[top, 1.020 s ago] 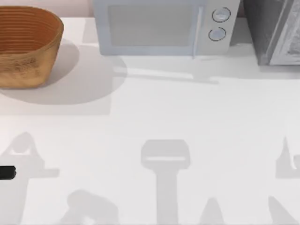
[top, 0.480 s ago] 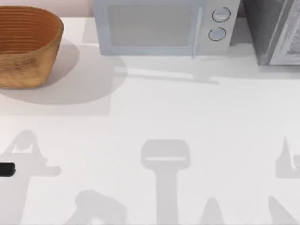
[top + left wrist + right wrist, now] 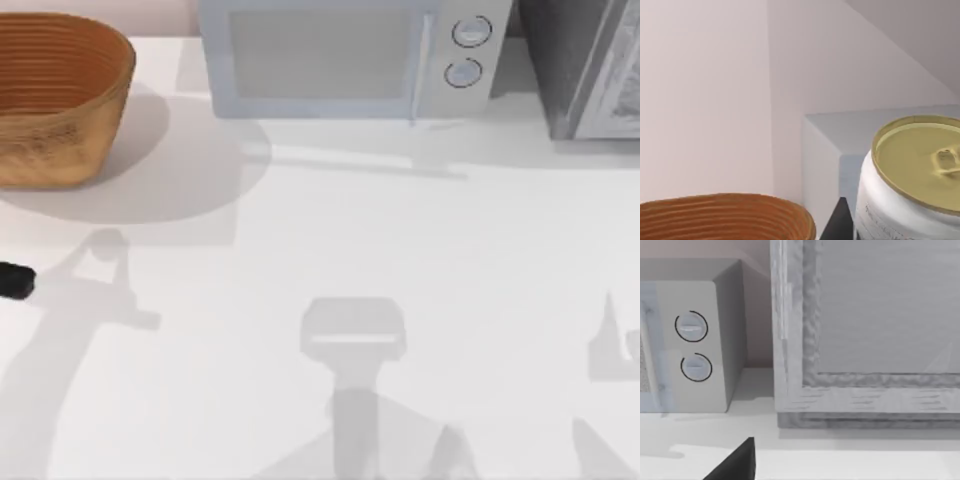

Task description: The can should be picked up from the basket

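— Where is the can (image 3: 912, 185)?
— Out of the basket (image 3: 60, 100), which sits at the table's back left. The can is up against the left gripper (image 3: 15, 281) at the left edge. The claw seems clamped on it, though just one dark finger shows.
— And further right?
— The microwave (image 3: 350, 60), then a grey cabinet (image 3: 590, 70). The right gripper (image 3: 735, 462) faces both; apart or together, I cannot tell.

One basket (image 3: 55, 95) stands at the far left of the table (image 3: 400, 260). One can (image 3: 912, 185) is up close to the left wrist camera, above the basket rim. One microwave (image 3: 345, 55) stands at the far middle, with two round dials (image 3: 468, 50). One grey box (image 3: 590, 65) fills the far right corner.
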